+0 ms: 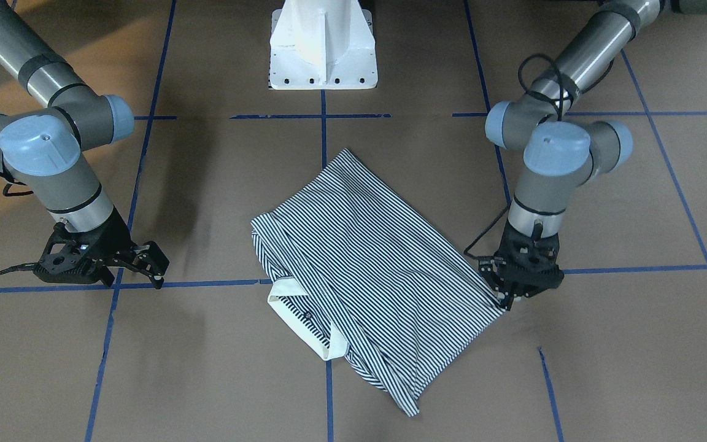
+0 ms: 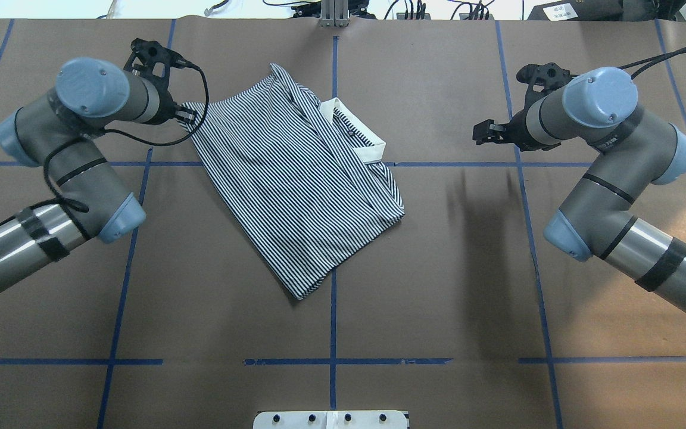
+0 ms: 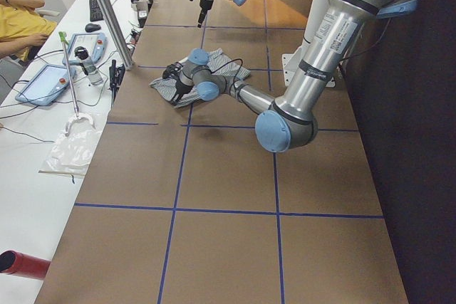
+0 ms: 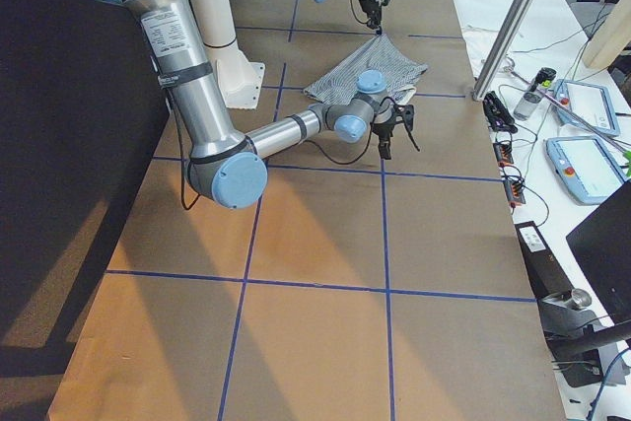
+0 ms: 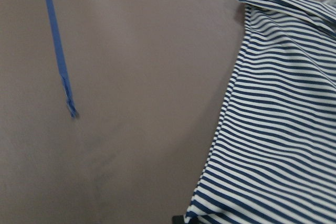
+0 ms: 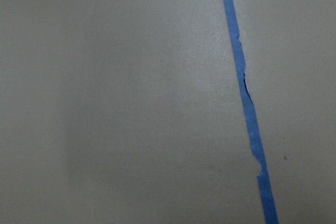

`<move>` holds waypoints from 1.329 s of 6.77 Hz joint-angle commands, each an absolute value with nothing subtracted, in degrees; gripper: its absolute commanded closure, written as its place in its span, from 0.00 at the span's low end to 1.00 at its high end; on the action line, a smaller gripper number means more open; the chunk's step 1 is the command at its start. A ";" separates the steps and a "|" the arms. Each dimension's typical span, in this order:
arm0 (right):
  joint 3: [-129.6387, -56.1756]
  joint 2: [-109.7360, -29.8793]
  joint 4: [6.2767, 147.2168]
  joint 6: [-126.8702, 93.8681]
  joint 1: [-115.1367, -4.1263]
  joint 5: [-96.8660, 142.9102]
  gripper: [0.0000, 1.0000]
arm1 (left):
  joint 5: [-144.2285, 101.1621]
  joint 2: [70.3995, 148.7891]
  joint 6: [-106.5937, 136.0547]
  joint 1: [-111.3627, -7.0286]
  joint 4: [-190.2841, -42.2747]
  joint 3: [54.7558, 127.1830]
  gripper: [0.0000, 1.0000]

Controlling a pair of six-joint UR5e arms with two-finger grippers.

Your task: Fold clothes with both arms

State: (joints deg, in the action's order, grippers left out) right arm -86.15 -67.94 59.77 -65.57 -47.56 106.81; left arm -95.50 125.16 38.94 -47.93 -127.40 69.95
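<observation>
The polo shirt (image 1: 366,245) is covered in thin navy-and-white stripes that run slantwise across the cloth. Its collar (image 1: 289,305) is plain cream, with a small dark button (image 1: 307,316) on it. Under the shirt the table (image 1: 206,368) is flat brown, crossed by a grid of blue tape lines (image 1: 329,393). On either side of the shirt, the left arm (image 1: 540,184) and right arm (image 1: 68,178) are grey and silver with light blue joint caps and black bands. The left gripper (image 1: 505,299) and right gripper (image 1: 160,270) are black, as are their cables. Beyond the shirt, the pedestal (image 1: 323,49) is white.
</observation>
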 commanded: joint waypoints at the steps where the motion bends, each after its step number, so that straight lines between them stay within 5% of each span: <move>1: -86.22 -67.85 59.77 -65.57 -47.72 106.96 0.00 | -91.68 133.58 34.66 -51.49 -135.34 52.94 1.00; 2: -86.22 -67.76 59.77 -65.57 -47.72 106.79 0.00 | -91.93 133.25 30.54 -53.07 -135.44 52.91 1.00; 3: -86.13 -67.24 59.85 -67.31 -47.46 106.79 0.00 | -92.37 131.76 27.80 -53.17 -136.05 53.52 0.01; 5: -85.61 -61.21 63.86 -79.91 -44.14 105.13 0.00 | -100.50 131.22 25.05 -53.96 -136.58 55.97 0.00; 7: -83.43 -51.11 72.66 -97.55 -38.35 97.24 0.22 | -101.51 128.16 25.14 -53.96 -136.58 60.98 0.00; 9: -70.12 -41.45 72.07 -105.70 -34.91 89.51 0.31 | -102.30 127.27 25.75 -53.96 -136.58 62.84 0.00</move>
